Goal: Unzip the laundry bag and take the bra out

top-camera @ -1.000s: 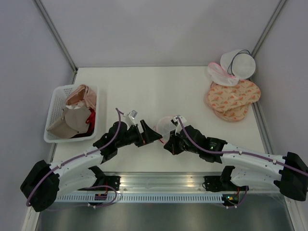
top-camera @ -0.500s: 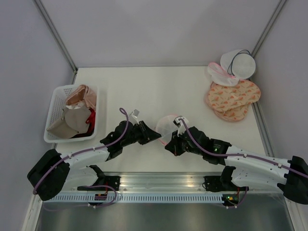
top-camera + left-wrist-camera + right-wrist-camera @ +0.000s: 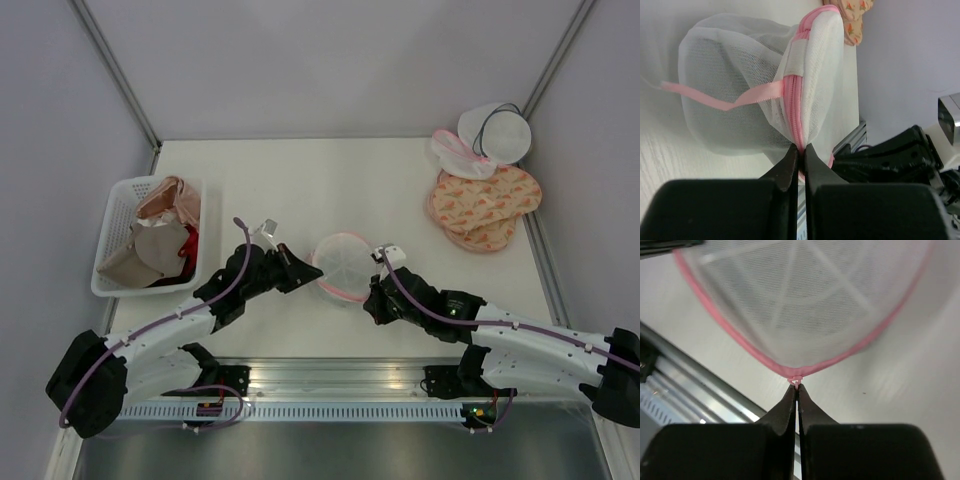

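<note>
Bunched a moment ago, the mesh laundry bag point(image 3: 343, 265) now stretches taut near the front of the counter point(image 3: 300, 180). The left end effector point(image 3: 800, 152) clamps its pink seam point(image 3: 796, 100), and the right end effector point(image 3: 796, 390) pinches the bag's pink rim.

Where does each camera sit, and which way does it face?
Top external: above and behind the bases, facing down on the table; left arm and right arm show.
Left wrist: along the left gripper, shut on the laundry bag's zipper seam.
Right wrist: along the right gripper, pinching its pink rim.
All three share the laundry bag.
</note>
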